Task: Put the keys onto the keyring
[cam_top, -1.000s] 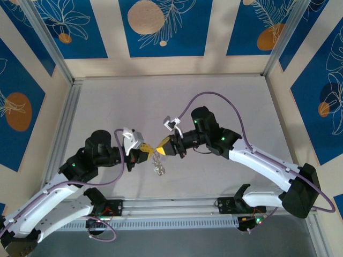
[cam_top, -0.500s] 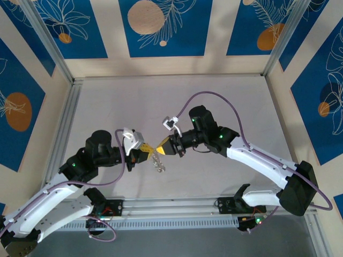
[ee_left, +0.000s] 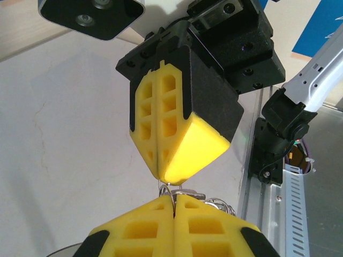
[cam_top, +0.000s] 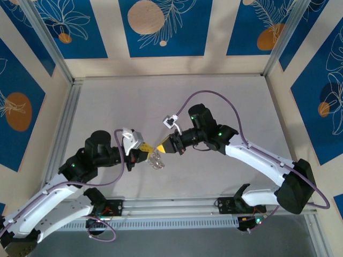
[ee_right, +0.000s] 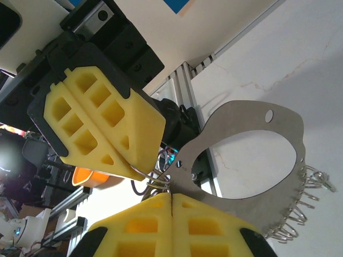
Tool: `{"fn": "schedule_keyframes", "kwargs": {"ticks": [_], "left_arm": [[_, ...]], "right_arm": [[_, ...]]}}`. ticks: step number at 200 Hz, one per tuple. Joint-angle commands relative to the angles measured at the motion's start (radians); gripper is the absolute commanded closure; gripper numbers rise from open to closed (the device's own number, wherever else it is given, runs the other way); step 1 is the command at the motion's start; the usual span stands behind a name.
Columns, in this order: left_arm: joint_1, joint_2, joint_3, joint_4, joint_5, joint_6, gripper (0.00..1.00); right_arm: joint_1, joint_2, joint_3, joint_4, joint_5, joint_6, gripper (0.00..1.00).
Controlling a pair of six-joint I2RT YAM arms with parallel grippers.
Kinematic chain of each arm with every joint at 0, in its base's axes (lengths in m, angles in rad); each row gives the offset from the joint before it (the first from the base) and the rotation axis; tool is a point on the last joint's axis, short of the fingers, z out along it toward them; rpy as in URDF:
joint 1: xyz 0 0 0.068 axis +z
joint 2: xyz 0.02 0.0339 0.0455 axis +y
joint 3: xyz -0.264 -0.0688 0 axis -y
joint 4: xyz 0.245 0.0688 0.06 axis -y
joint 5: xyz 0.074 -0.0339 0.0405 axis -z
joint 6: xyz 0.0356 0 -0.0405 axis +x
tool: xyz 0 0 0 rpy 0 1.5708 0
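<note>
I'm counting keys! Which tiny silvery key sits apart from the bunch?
The tiny silvery wire key at the flat grey metal keyring's right edge; the others cluster lower.

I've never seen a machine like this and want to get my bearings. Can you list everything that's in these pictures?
table: one, pale grey, under both arms.
walls: cream with blue panels, orange discs and white leaf drawings, on three sides.
metal rails: silver, along the table's edges.
keyring: one, a flat silvery loop, hanging at the pincer tips above the table.
keys: several, too small to count, silvery, in a row along one side of the keyring.
cables: two, purple, one looping along each arm.
arms: two, white and black, reaching in from the near edge.
left pincer: yellow, shut, tip to tip with the other.
right pincer: yellow, shut on the keyring's edge.
</note>
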Motion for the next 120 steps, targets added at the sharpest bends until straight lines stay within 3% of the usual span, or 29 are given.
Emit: {"fn": "schedule_keyframes", "kwargs": {"ticks": [1, 40, 62, 100, 120], "left_arm": [[-0.015, -0.025, 0.012, 0.054, 0.038, 0.014, 1.00], [-0.014, -0.026, 0.009, 0.058, 0.036, 0.012, 1.00], [-0.014, -0.028, 0.010, 0.059, 0.035, 0.013, 1.00], [-0.014, -0.033, 0.018, 0.054, 0.046, 0.013, 1.00], [-0.014, -0.035, 0.023, 0.054, 0.055, 0.011, 1.00]], "right_arm": [[-0.012, 0.012, 0.027, -0.026, 0.005, 0.009, 1.00], [-0.010, 0.032, 0.033, -0.022, -0.017, 0.011, 1.00], [-0.010, 0.024, 0.046, -0.064, 0.007, -0.012, 0.88], [-0.006, -0.102, 0.032, -0.130, 0.207, -0.114, 0.63], [-0.005, -0.157, 0.037, -0.139, 0.241, -0.151, 0.56]]}}
